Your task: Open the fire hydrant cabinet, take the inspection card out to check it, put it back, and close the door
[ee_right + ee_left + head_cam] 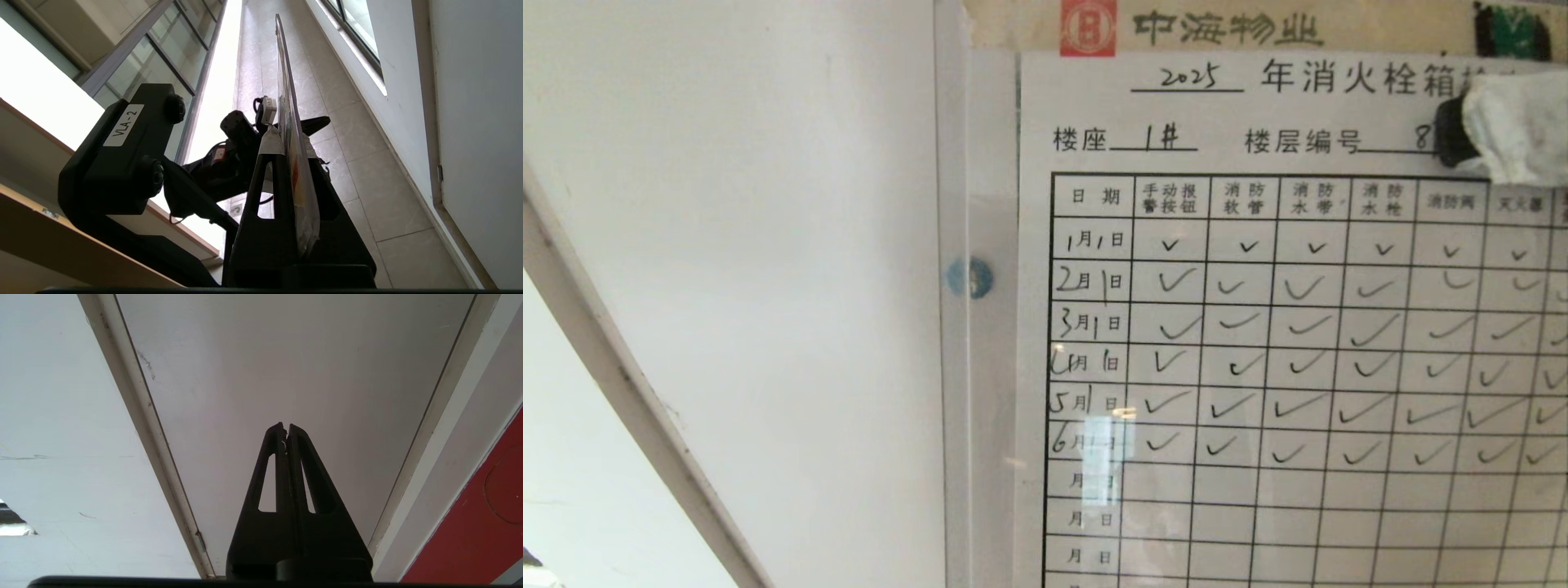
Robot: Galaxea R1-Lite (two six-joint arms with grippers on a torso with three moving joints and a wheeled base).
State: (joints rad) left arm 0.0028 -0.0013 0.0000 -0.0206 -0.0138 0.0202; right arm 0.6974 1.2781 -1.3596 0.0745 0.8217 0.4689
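Though edge-on at the wrist, inspection card (pixel 1282 327) face-on overhead, right gripper (pixel 288 141) clamping it.

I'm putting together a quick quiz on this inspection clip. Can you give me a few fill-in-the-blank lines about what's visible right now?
1. The right pincer is shut on the ____.
2. The last dated row with ticks on the inspection card is month ____.
3. The year handwritten at the card's top is ____.
4. The left pincer holds ____.

Missing words: inspection card; 6; 2025; nothing

The inspection card (pixel 1258 343) runs off the head view toward three and six o'clock; the right tool (pixel 1494 131) covers the right end of its heading.
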